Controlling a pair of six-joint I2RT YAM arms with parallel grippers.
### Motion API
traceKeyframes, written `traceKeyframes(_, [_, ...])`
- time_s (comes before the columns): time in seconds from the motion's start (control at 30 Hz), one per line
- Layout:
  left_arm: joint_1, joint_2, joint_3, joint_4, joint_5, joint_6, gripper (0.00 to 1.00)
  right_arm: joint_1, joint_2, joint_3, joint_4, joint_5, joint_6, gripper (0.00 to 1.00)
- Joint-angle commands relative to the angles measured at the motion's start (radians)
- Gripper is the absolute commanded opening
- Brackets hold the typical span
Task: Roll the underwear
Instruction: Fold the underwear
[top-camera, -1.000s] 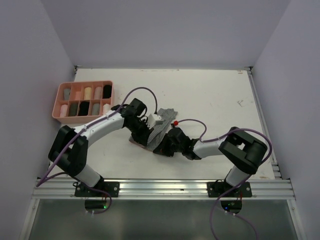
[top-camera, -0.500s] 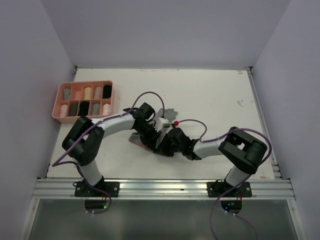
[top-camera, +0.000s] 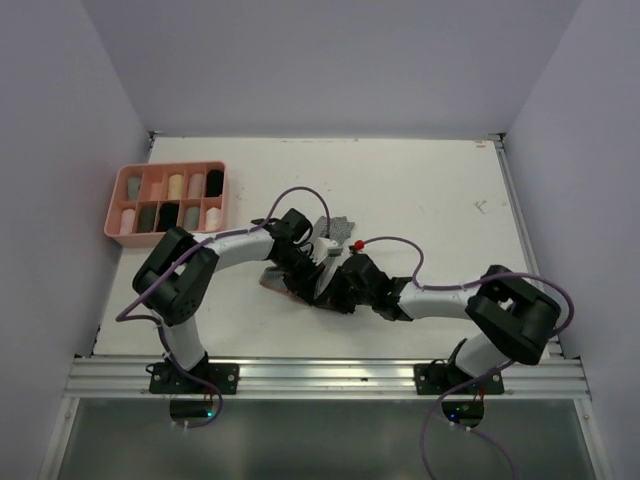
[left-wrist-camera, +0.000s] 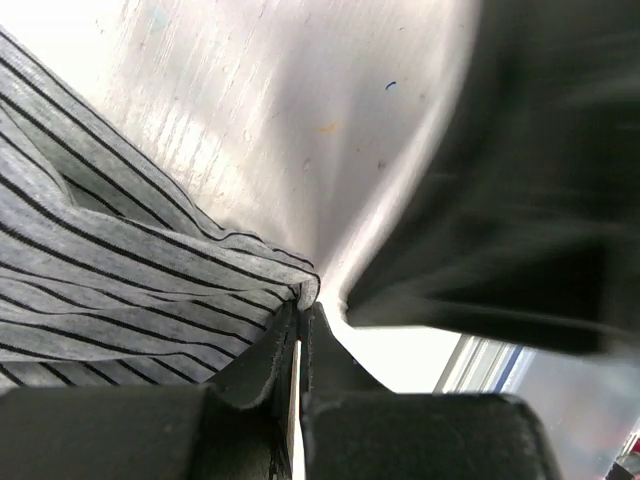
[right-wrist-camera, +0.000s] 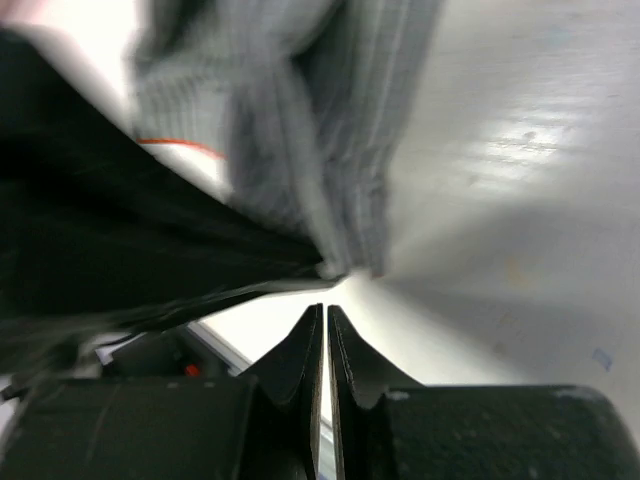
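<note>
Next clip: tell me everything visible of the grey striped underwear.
The underwear is soft light-grey knit with thin dark stripes, crumpled and folded on the white table near its middle, between both arms. The left tool is shut on one corner; the right tool is shut close by another edge, grip unclear.

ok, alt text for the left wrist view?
The left claw, shut, pinches a corner of the grey striped underwear over the white table. A blurred black shape fills the right side.
</note>
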Motion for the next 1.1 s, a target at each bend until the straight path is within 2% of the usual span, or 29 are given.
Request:
traceKeyframes(0.0, [0.006, 0.022, -0.015, 0.059, 0.014, -0.010, 0.00, 0.001, -0.168, 0.004, -0.103, 0.078, -0.035, 0.10])
traceKeyframes(0.07, [0.010, 0.020, -0.013, 0.055, 0.016, -0.010, 0.00, 0.000, -0.235, -0.002, -0.170, 0.130, -0.051, 0.10])
traceKeyframes(0.17, [0.015, 0.007, -0.007, 0.050, 0.016, -0.013, 0.00, -0.002, -0.251, -0.015, -0.187, 0.198, -0.066, 0.11])
traceKeyframes(0.37, [0.018, -0.035, 0.013, 0.032, 0.008, -0.023, 0.00, -0.005, -0.107, 0.020, -0.110, 0.153, -0.072, 0.05])
traceKeyframes(0.6, [0.033, -0.107, 0.033, 0.016, -0.022, -0.046, 0.00, -0.003, -0.099, 0.024, -0.111, 0.182, -0.074, 0.04])
traceKeyframes(0.93, [0.038, -0.116, 0.054, 0.032, -0.041, -0.072, 0.00, -0.005, -0.068, 0.038, -0.039, 0.158, -0.086, 0.06])
traceKeyframes(1.07, [0.036, -0.087, 0.077, 0.019, 0.013, -0.070, 0.00, -0.005, -0.031, 0.052, -0.050, 0.135, -0.077, 0.05])
